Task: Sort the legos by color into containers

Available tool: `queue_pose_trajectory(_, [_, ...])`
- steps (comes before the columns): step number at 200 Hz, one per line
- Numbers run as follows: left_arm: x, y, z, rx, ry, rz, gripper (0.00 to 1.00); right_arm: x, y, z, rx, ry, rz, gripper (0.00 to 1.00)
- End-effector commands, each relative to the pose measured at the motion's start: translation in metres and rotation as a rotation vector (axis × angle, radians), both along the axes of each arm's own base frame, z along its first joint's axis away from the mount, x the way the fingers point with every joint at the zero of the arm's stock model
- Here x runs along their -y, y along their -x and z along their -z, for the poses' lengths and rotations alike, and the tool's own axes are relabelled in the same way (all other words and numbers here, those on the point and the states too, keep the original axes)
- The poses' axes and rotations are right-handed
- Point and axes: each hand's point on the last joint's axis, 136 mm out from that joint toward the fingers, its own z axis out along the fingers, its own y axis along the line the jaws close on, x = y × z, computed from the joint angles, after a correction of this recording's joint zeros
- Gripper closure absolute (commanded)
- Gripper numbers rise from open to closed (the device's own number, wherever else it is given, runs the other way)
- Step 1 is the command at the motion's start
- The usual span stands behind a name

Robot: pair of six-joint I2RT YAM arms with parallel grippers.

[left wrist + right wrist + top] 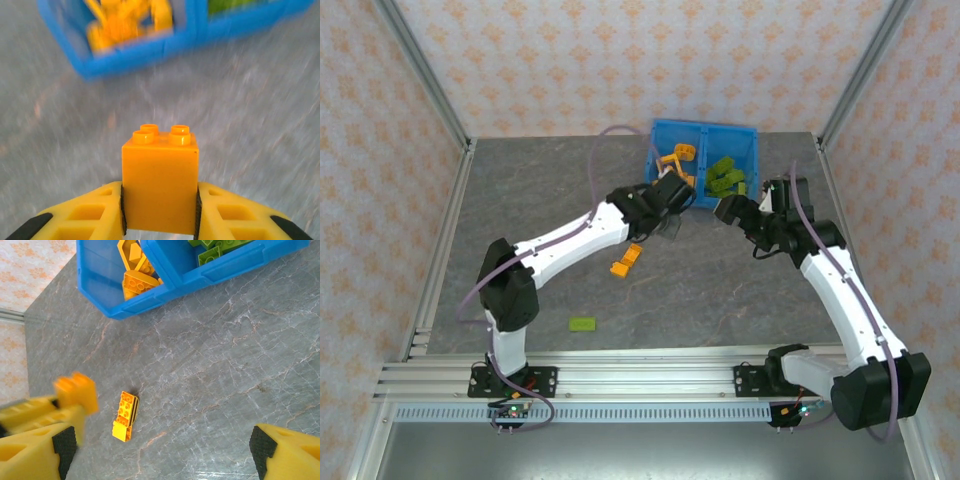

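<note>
Over the grey marbled table [720,290], we judge ourselves mid-carry: the left gripper [160,212] is clamped on 1 orange brick [160,180], near the blue bin [230,270]. Next we must reach its orange compartment [125,57] and let go. The right gripper [162,450] gapes wide, empty. The top view adds 1 stray green brick [583,323], outside the right wrist view's frame.

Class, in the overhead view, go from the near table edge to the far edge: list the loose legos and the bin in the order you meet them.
lime green lego → orange lego → blue bin
</note>
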Motion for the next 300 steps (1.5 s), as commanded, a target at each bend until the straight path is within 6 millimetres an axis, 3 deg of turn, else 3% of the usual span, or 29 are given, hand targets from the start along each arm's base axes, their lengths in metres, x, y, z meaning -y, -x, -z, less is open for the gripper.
queue_pose_trajectory(1, [-0.009, -0.039, 0.001, 0.069, -0.128, -0.026, 0.66, 0.005, 0.007, -0.008, 0.015, 0.009, 0.026, 0.09])
queue_pose_trajectory(42, [0.007, -0.116, 0.001, 0.148, -0.069, -0.083, 0.67, 0.008, 0.015, -0.013, 0.031, 0.006, 0.033, 0.08])
queue_pose_trajectory(79, [0.016, -0.162, 0.014, 0.198, -0.005, -0.148, 0.66, 0.008, 0.023, -0.016, 0.029, 0.005, 0.029, 0.09])
queue_pose_trajectory(120, [0.023, -0.187, 0.025, 0.218, 0.084, -0.168, 0.59, 0.01, 0.03, -0.018, 0.035, -0.004, 0.037, 0.09])
queue_pose_trajectory(146, [0.024, -0.193, 0.009, 0.25, 0.131, -0.171, 0.45, 0.011, 0.033, -0.018, 0.035, -0.006, 0.044, 0.08])
queue_pose_trajectory(160, [0.023, -0.192, -0.01, 0.27, 0.155, -0.175, 0.43, 0.011, 0.034, -0.02, 0.039, -0.011, 0.045, 0.08])
queue_pose_trajectory(187, [0.017, -0.179, -0.053, 0.291, 0.206, -0.176, 0.42, 0.01, 0.033, -0.022, 0.047, -0.015, 0.043, 0.08])
queue_pose_trajectory(213, [0.005, -0.149, -0.096, 0.265, 0.256, -0.155, 0.44, 0.012, 0.033, -0.019, 0.049, 0.006, 0.04, 0.09])
queue_pose_trajectory(248, [-0.029, -0.087, -0.111, 0.196, 0.264, -0.114, 0.44, 0.009, 0.029, -0.017, 0.054, -0.008, 0.03, 0.08])
queue_pose_trajectory(276, [-0.068, -0.027, -0.094, 0.118, 0.239, -0.097, 0.44, 0.003, 0.022, -0.017, 0.057, -0.026, 0.012, 0.08])
queue_pose_trajectory(300, [-0.102, 0.022, -0.047, 0.019, 0.185, -0.118, 0.44, -0.002, 0.016, -0.015, 0.057, -0.035, -0.002, 0.08])
